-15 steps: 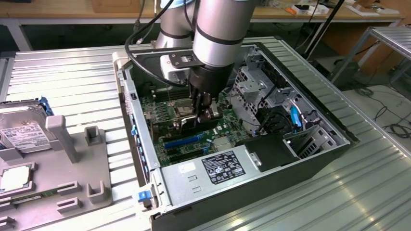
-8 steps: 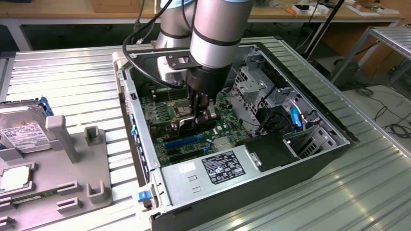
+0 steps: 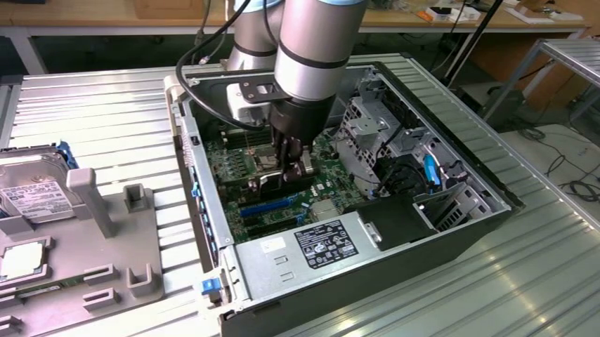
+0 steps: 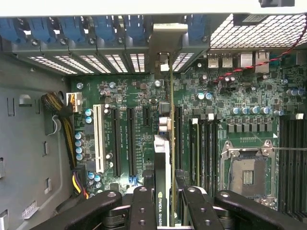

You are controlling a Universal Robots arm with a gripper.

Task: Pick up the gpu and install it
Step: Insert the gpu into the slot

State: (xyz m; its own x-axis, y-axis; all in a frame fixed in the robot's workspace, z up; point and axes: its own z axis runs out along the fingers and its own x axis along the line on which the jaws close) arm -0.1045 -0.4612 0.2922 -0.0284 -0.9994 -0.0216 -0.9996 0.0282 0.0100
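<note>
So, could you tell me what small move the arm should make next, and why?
Probably ease the gpu straight down toward the motherboard. The gripper holds the card edge-on above the slots, its bracket near the rear openings of the case, and it does not look seated yet.

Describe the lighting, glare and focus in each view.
Exterior view: bright light glares off the ribbed metal table, while the computer case interior sits in shadow under the arm. Wrist view: the motherboard is evenly lit and sharp; the gripper holding the gpu looks dark and soft.
</note>
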